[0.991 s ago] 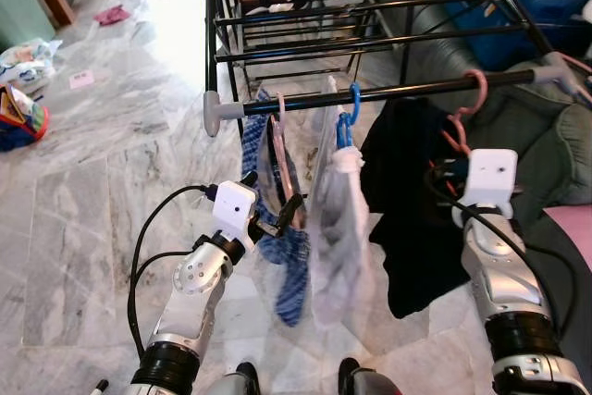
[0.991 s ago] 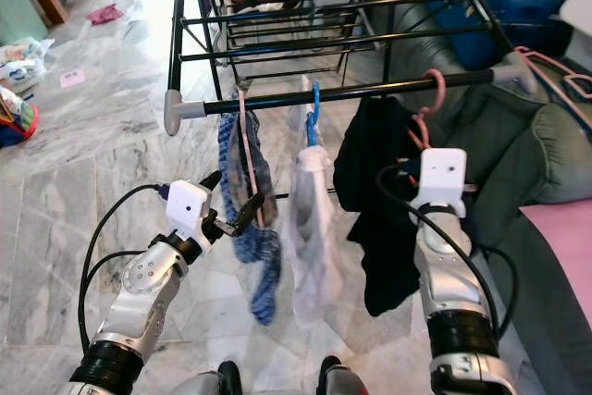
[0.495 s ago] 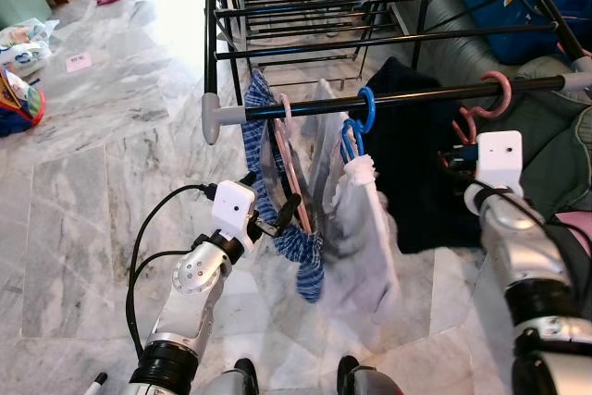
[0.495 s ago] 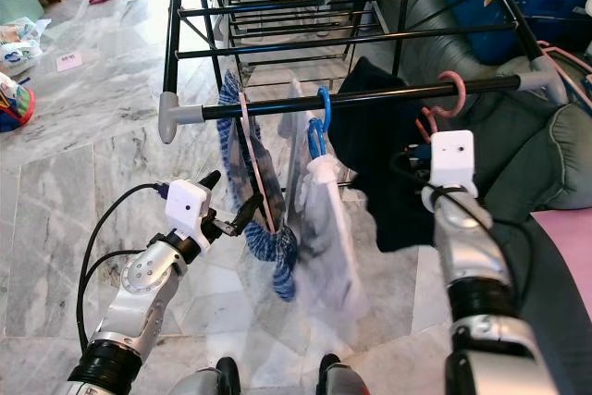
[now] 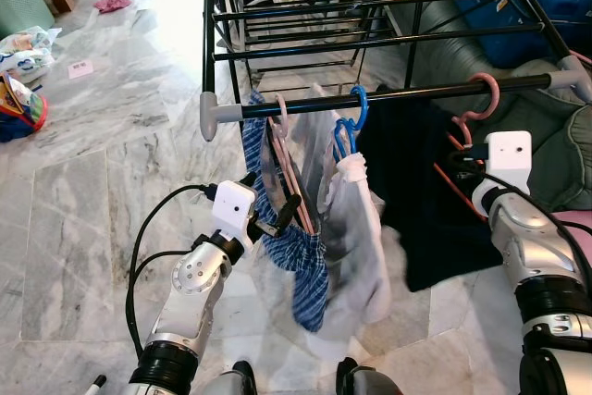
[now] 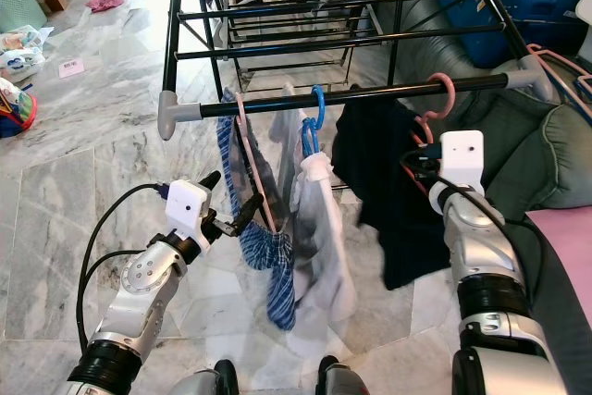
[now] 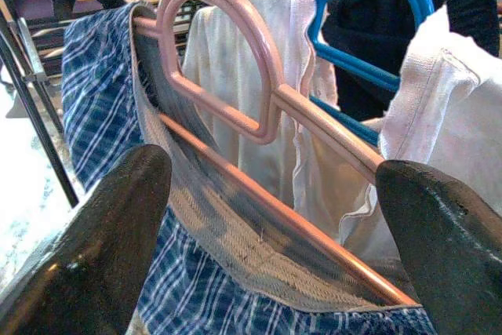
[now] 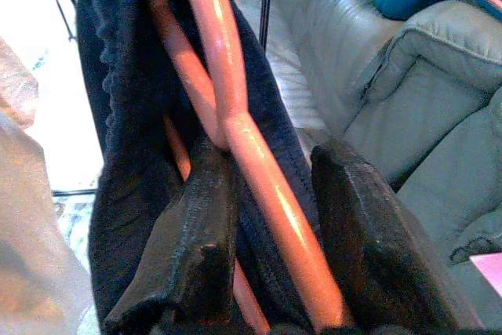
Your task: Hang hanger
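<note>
A black drying rack's front rail [image 5: 407, 94] carries three hangers. A pink hanger [image 7: 235, 45] holds blue plaid shorts [image 5: 305, 265]; a blue hanger [image 5: 351, 106] holds a white garment [image 5: 361, 228]. To the right, the hook of a salmon hanger [image 5: 483, 97] sits over the rail, with a black garment [image 5: 425, 201] hanging from it. My right gripper [image 5: 460, 162] is partly open around the salmon hanger's arm [image 8: 235, 115], just below the hook. My left gripper [image 5: 282, 215] is open, and the pink hanger's bar runs between its spread fingers [image 7: 102, 241].
A green sofa [image 5: 555, 164] stands close behind my right arm, with a blue bag [image 5: 555, 6] beyond it. More rack rails [image 5: 351, 16] run behind the front one. Clutter [image 5: 18, 99] lies on the marble floor at far left.
My right arm has moved with the salmon hanger, and its hook has shifted slightly right along the rail. The black garment and the white one have swung. My left arm has stayed put.
</note>
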You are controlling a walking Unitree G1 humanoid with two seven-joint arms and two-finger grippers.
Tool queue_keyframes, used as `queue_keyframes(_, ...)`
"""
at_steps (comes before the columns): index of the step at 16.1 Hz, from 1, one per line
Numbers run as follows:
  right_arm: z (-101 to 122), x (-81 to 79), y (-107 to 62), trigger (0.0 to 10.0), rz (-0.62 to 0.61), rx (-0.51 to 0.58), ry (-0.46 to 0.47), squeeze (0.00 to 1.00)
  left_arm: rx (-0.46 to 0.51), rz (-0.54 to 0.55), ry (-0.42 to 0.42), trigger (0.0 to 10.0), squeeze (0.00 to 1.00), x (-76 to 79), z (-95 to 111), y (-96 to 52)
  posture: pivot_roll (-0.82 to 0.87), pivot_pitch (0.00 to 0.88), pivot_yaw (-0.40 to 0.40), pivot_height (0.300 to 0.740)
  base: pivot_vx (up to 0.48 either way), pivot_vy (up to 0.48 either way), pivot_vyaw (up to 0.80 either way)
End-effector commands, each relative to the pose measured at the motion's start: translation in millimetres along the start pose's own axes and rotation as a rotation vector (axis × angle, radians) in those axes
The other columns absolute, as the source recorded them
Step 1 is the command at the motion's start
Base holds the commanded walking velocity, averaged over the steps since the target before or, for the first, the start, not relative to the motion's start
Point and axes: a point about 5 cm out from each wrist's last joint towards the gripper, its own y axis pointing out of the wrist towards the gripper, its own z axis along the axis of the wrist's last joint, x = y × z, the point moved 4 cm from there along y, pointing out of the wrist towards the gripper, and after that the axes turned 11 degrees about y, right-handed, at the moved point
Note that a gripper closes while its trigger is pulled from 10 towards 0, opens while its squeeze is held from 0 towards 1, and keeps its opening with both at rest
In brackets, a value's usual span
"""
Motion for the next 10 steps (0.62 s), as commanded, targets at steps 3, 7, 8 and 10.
queue_keyframes(3, -12, 11.7, -6.1, 0.0, -0.020, -0.037, 0.067, 0.00, -0.024, -0.008, 0.013, 10.0, 0.00, -0.1, -5, -2.6, -0.05, 0.215, 0.039, 0.740, 0.000, 0.000, 0.00)
queue_keyframes(7, -2, -0.1, -10.5, 0.0, -0.003, 0.038, 0.129, 0.00, -0.023, -0.009, 0.018, 10.0, 0.00, -0.6, -5, -1.2, -0.05, 0.199, 0.044, 0.740, 0.000, 0.000, 0.00)
queue_keyframes(8, -1, -1.9, -11.6, 0.0, -0.005, 0.050, 0.135, 0.00, -0.023, -0.008, 0.020, 10.0, 0.00, -1.0, -5, -0.5, -0.05, 0.195, 0.045, 0.740, 0.000, 0.000, 0.00)
queue_keyframes(10, 4, -4.9, -17.1, 0.0, -0.019, 0.098, 0.127, 0.00, -0.020, -0.007, 0.023, 10.0, 0.00, -2.6, -4, 0.3, -0.05, 0.188, 0.052, 0.740, 0.000, 0.000, 0.00)
